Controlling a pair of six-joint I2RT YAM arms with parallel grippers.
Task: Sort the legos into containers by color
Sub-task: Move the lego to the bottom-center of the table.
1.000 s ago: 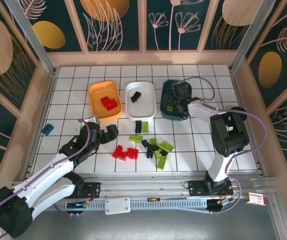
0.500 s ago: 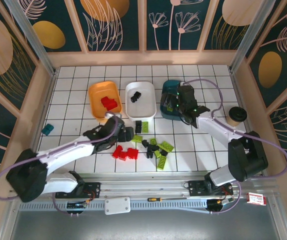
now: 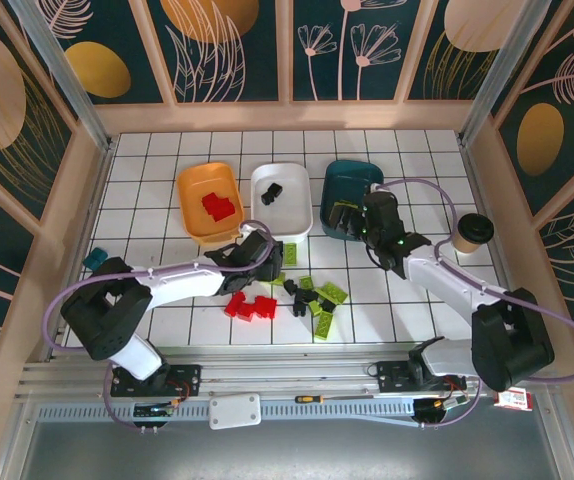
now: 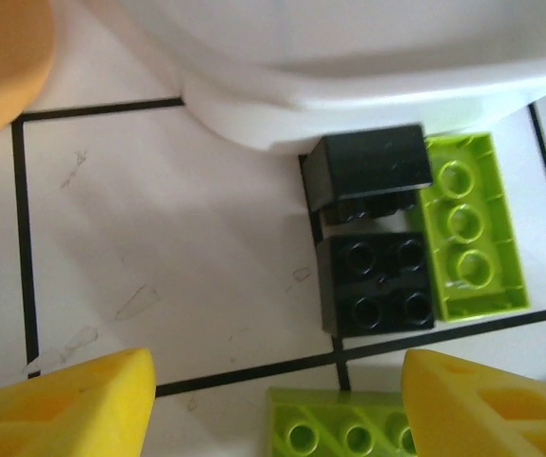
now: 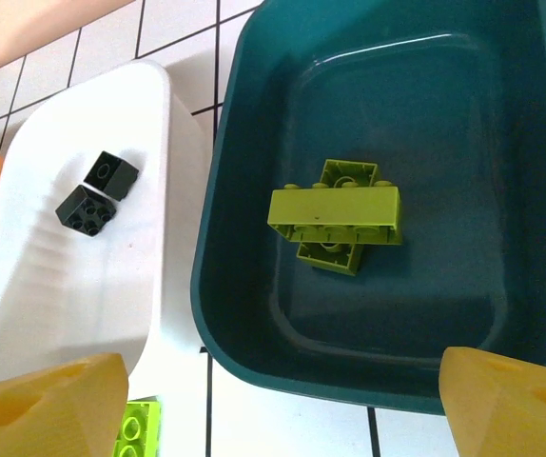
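At the far left the teal block (image 3: 91,259) is half hidden behind the left arm's elbow. The orange tray (image 3: 195,180) holds a red clump (image 3: 219,206) packed too tightly to count from above. On the table in front of it lie loose red bricks (image 3: 250,305), touching one another, perhaps three.

The left gripper (image 4: 275,395) hangs over the tile just in front of the white tray (image 4: 349,76), jaws spread wide with nothing between them. Its yellow fingertips (image 4: 73,405) are cut off by the bottom edge. Ahead of them sit two black bricks (image 4: 376,284), touching, the farther one on its side right against the tray's rim. One lime brick (image 4: 468,228) touches their right side, and a second is cropped at the bottom.

Two further black pieces (image 5: 97,195) lie inside the white tray. A mixed pile (image 3: 312,295) of lime and black on the table is too small to count.

The dark teal tray (image 5: 244,143) holds two stacked lime legos (image 5: 335,217), the lower mostly covered. The right gripper (image 5: 282,405) hovers at the tray's near rim, jaws spread and empty, and from above it hides part of the tray. A paper cup (image 3: 472,232) stands at the far right
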